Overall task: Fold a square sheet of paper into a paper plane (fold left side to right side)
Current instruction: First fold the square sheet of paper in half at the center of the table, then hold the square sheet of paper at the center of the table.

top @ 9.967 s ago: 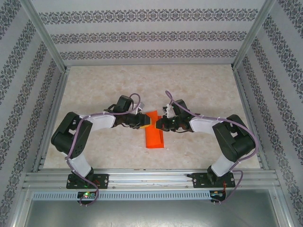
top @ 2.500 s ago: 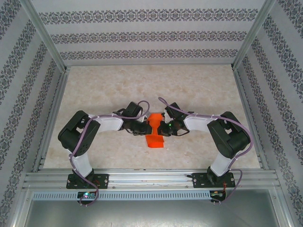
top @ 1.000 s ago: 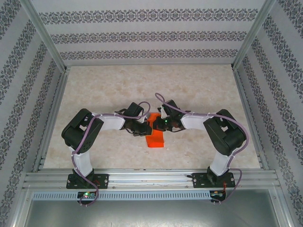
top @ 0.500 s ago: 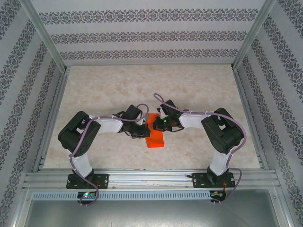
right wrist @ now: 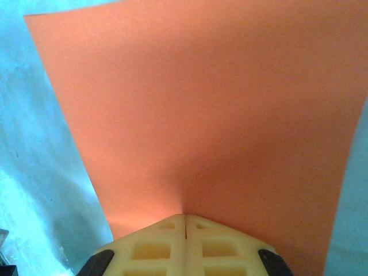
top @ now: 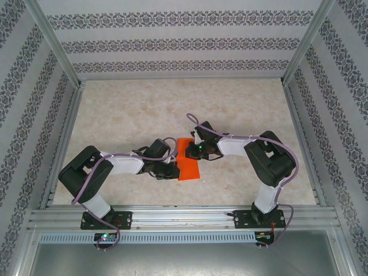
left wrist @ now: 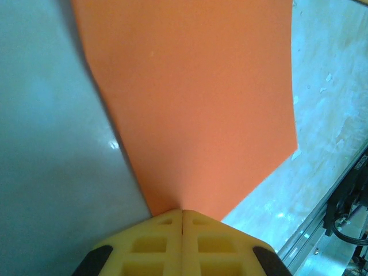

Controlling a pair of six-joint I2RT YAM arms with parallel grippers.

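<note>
The square sheet of paper lies on the table as a narrow orange-red strip between my two arms. My left gripper is shut, and its tips rest against the strip's near left edge. The left wrist view has the yellow fingertips closed seam to seam, touching the orange paper, with nothing pinched between them. My right gripper is also shut and presses down on the strip's far part. In the right wrist view the paper dimples slightly at the closed tips.
The marbled table top stretches beyond the paper to the back wall. Patterned walls with metal posts close in the left, right and far sides. An aluminium rail carrying both arm bases runs along the near edge.
My left gripper has slid along the paper's left edge toward the near end, its arm stretching lower. The right gripper has come down onto the far part.
</note>
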